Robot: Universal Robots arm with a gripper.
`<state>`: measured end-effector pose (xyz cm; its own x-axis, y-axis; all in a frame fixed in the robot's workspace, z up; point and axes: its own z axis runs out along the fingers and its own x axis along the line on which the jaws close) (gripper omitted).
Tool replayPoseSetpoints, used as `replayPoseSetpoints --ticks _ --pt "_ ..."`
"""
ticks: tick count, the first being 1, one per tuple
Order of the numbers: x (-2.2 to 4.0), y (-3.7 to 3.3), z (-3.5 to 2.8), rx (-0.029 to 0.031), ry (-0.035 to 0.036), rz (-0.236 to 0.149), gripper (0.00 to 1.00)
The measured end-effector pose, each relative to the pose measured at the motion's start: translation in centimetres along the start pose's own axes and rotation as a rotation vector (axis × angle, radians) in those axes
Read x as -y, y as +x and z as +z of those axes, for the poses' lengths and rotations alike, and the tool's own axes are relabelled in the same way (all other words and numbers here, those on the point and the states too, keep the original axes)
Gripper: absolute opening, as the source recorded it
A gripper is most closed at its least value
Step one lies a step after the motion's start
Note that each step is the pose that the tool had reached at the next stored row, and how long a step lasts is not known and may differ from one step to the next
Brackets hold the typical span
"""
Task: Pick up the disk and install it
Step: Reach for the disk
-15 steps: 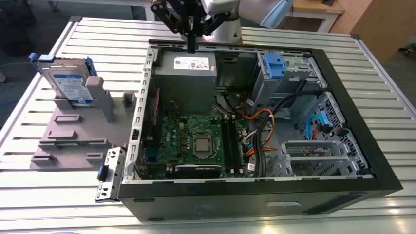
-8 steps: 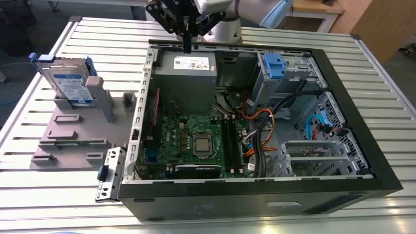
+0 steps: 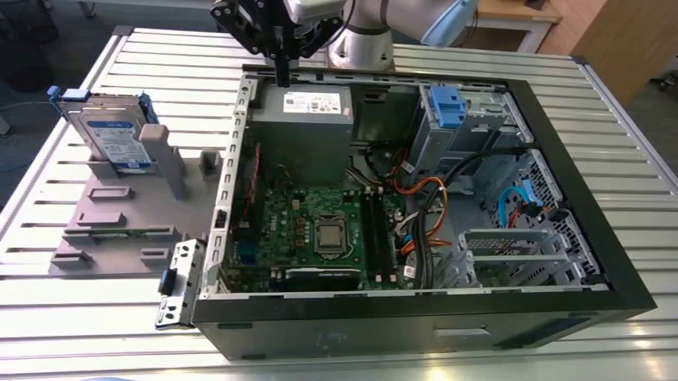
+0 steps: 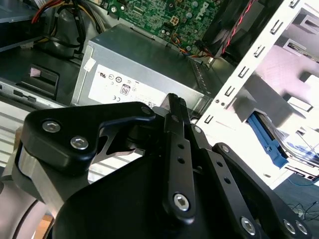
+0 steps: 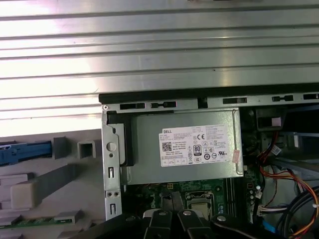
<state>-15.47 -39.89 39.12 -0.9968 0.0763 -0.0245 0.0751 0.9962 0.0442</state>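
Note:
The disk (image 3: 111, 136) stands on edge in a slot of the grey fixture (image 3: 117, 218) at the exterior view's left, silver with a white-and-blue label and a blue frame. Its blue frame also shows in the first wrist view (image 5: 24, 152) and in the second wrist view (image 4: 267, 142). My gripper (image 3: 283, 77) hangs over the back edge of the open computer case (image 3: 593, 262), above the grey power supply (image 3: 302, 127). Its black fingers (image 4: 175, 107) are pressed together with nothing between them. The disk lies well off to the exterior view's left of the gripper.
Inside the case are a green motherboard (image 3: 317, 226), bundled cables (image 3: 434, 198) and a metal drive cage with a blue latch (image 3: 445, 103) at the back right. A loose metal bracket (image 3: 178, 282) leans at the case's front left corner. All rests on a slatted metal table (image 3: 159, 55).

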Motion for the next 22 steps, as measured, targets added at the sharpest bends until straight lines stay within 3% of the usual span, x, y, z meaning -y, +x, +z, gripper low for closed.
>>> replayPoseSetpoints --ticks 22 --pt "0.03 0.39 -0.01 0.0 0.0001 0.0 0.11"
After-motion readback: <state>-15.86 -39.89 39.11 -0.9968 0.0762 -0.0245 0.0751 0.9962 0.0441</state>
